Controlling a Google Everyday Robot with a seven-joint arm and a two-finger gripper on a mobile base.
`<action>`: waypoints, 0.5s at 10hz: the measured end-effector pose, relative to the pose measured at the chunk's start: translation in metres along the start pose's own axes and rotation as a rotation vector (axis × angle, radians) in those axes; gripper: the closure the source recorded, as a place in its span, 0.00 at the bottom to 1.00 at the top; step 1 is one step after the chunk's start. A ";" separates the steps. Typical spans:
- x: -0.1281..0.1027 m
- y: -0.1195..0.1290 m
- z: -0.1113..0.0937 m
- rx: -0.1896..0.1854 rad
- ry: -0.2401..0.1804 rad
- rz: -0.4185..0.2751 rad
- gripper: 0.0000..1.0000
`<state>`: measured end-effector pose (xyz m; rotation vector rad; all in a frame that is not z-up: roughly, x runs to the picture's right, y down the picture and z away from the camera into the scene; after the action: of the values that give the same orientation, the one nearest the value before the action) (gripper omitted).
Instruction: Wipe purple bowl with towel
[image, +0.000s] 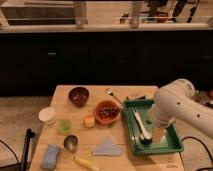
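Observation:
The purple bowl stands empty at the back left of the wooden table. The towel, a pale blue-grey folded cloth, lies flat near the front edge, in the middle. My white arm reaches in from the right, and my gripper hangs open over the right half of the green tray. It holds nothing. It is well to the right of the towel and far from the purple bowl.
An orange-red bowl with dark contents sits between the purple bowl and the tray. On the left are a white cup, a green cup, a metal cup and a blue sponge. Utensils lie in the tray.

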<state>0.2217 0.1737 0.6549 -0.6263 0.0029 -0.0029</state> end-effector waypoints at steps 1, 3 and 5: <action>-0.001 0.003 0.003 -0.002 -0.003 -0.005 0.20; -0.011 0.010 0.009 -0.007 -0.011 -0.031 0.20; -0.018 0.019 0.011 -0.011 -0.014 -0.034 0.20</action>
<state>0.2034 0.1958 0.6523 -0.6372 -0.0210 -0.0310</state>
